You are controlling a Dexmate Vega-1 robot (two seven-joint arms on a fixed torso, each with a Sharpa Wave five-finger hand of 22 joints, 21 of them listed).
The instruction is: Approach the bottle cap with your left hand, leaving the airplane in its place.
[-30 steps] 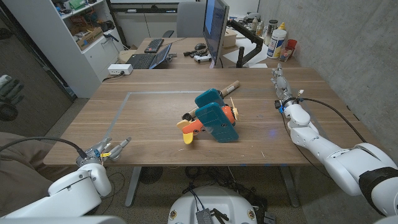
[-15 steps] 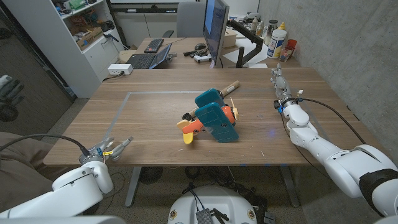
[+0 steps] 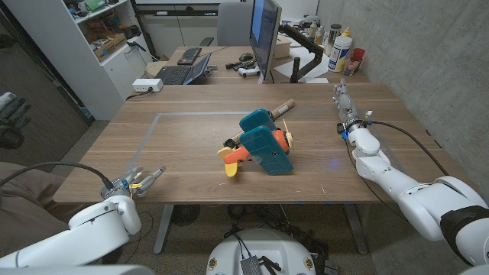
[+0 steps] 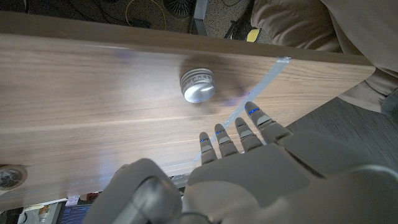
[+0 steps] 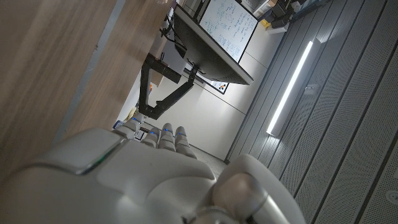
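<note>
- Left hand (image 4: 249, 158), open and empty, hovers near the silver bottle cap (image 4: 198, 86), the cap at its eleven o'clock in the wrist view.
- Risk: fingers overshooting could knock the cap off the table (image 4: 87, 93) edge.
- Airplane (image 3: 260, 143) lies mid-table, well apart; right hand (image 3: 343, 103) open, idle.

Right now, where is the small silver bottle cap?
In the left wrist view, the silver ribbed bottle cap sits on the wooden table, just beyond the left hand's fingertips, untouched.
</note>
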